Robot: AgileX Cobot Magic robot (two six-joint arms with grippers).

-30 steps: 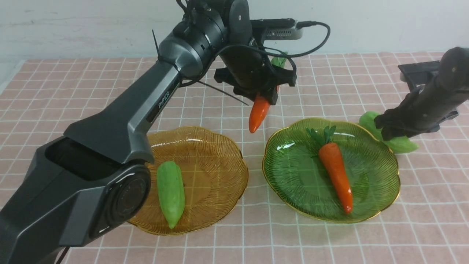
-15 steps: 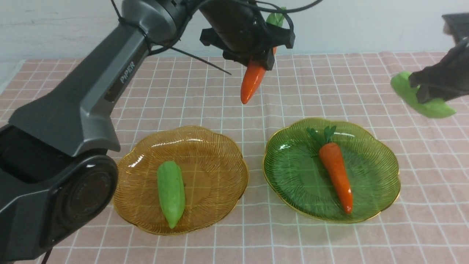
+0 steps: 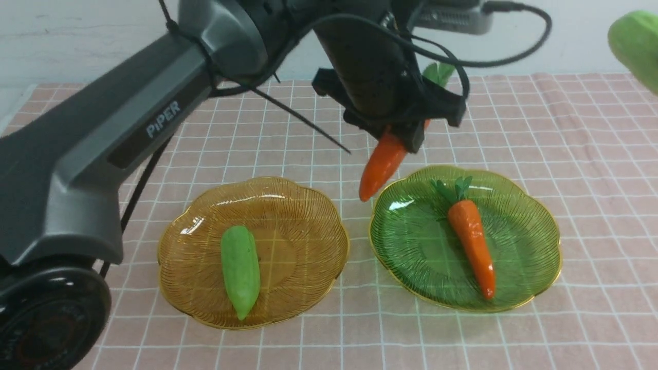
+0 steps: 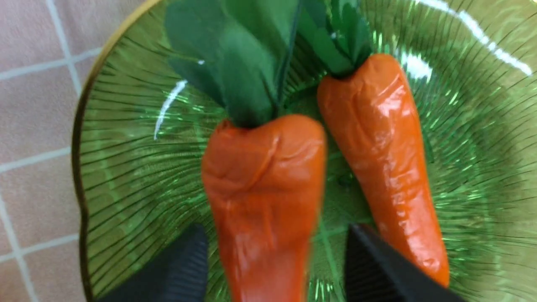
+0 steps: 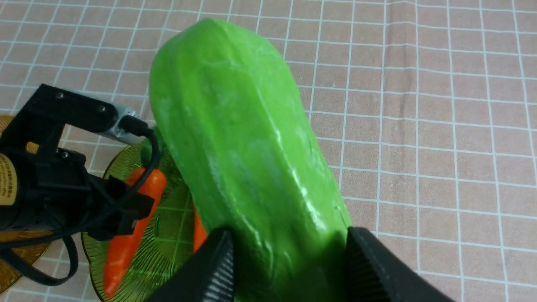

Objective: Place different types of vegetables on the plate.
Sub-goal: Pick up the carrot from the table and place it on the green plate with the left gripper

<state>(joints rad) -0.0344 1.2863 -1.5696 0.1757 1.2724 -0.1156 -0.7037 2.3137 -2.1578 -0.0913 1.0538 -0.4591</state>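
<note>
—Above the near-left part of the green plate (image 3: 411,277), or elsewhere: where is the raised carrot (image 4: 260,201), and do your left fingers (image 4: 186,264) grip it?

—Elsewhere: in the front view it hangs tilted near the plate's far left rim, its tip pointing toward the camera's side. My left fingers stand open around it, with a gap visible on either side; the carrot touches neither of them.

—And your right fingers (image 5: 216,266)?

—They are closed on a plump green gourd (image 5: 247,138), which I hold up off the checked cloth (image 3: 606,257), well to the right of the plate.

—Which vegetables lie at rest?

—Two: a second carrot (image 3: 472,244) inside the green plate, leaves toward the far rim, and a second gourd (image 3: 240,272) lying lengthwise inside the amber plate (image 3: 298,246), left of the green one.
</note>
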